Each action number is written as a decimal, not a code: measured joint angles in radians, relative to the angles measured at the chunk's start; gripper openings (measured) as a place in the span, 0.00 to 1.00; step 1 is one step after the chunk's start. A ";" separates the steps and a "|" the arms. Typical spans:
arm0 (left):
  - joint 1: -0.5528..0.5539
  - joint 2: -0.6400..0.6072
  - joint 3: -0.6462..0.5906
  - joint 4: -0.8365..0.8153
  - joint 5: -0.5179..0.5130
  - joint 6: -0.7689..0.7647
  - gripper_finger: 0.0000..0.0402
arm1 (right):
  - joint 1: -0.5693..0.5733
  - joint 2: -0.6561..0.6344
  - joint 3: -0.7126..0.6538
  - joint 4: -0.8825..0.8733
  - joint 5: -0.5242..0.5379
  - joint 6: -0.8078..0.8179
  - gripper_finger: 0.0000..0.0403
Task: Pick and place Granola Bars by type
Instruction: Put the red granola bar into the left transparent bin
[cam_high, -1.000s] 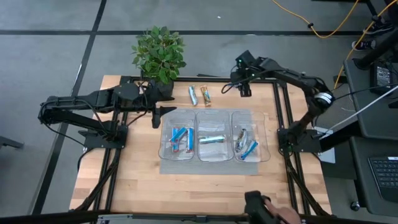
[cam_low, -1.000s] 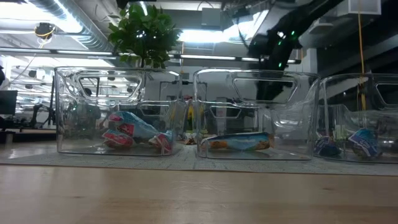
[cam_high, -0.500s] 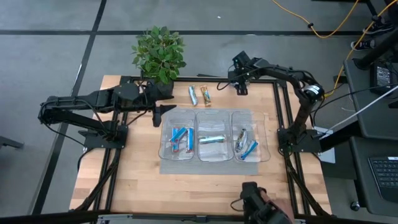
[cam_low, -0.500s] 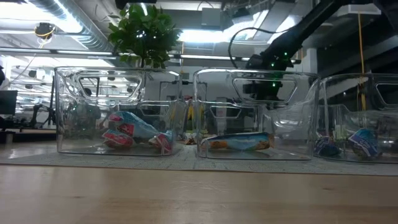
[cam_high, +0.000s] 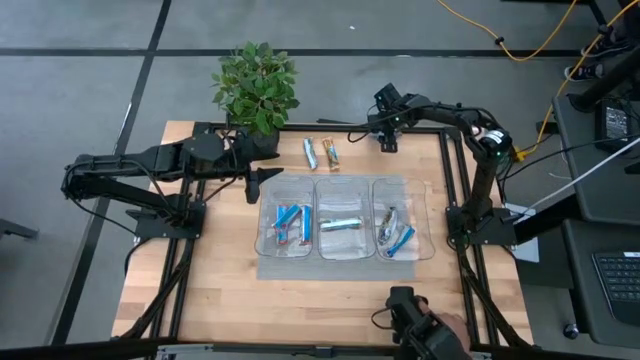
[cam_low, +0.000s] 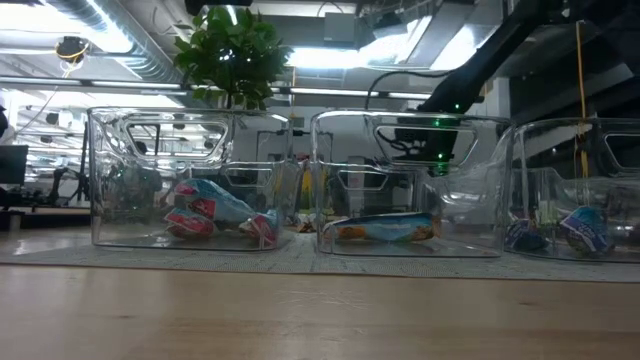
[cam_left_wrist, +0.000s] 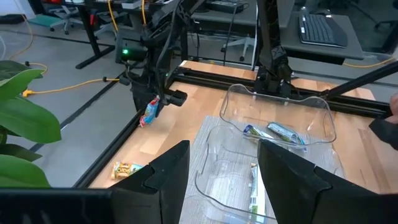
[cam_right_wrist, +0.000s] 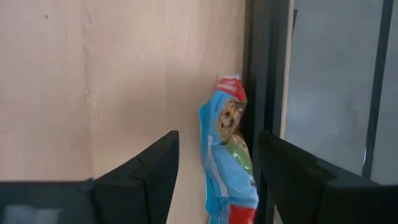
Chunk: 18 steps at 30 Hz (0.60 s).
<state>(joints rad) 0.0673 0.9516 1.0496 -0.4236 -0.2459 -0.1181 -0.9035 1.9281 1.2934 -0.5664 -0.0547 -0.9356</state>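
A blue granola bar with red ends (cam_right_wrist: 227, 149) lies on the wood beside the black far rail; it also shows in the left wrist view (cam_left_wrist: 151, 111). My right gripper (cam_high: 385, 138) is low over it and open, with one finger on either side of the bar. Two more bars, one blue (cam_high: 310, 152) and one brown-orange (cam_high: 331, 152), lie on the table near the far edge. My left gripper (cam_high: 262, 180) is open and empty, left of the bins. Other bars lie in three clear bins (cam_high: 340, 225).
The three clear bins stand side by side on a grey mat (cam_high: 340, 265) mid-table. A potted plant (cam_high: 258, 85) stands at the far left edge. A person's hand with a dark object (cam_high: 420, 335) is at the near edge. Black frame rails (cam_high: 455, 190) line the table.
My right gripper has gone down toward the table at the far edge and a little toward the left, onto the spot of the blue bar. The person's hand at the near edge has shifted slightly.
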 joint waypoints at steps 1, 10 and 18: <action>0.000 0.000 0.000 0.000 0.000 0.000 0.45 | 0.000 0.006 0.000 0.002 0.000 -0.011 0.55; 0.000 0.000 0.000 0.000 0.000 -0.018 0.45 | -0.001 0.040 0.000 0.009 0.000 -0.042 0.52; 0.000 0.000 0.000 0.000 0.000 -0.018 0.45 | -0.002 0.053 0.000 0.011 0.002 -0.040 0.27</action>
<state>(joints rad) 0.0677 0.9516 1.0496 -0.4236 -0.2462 -0.1364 -0.9051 1.9808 1.2934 -0.5556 -0.0532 -0.9758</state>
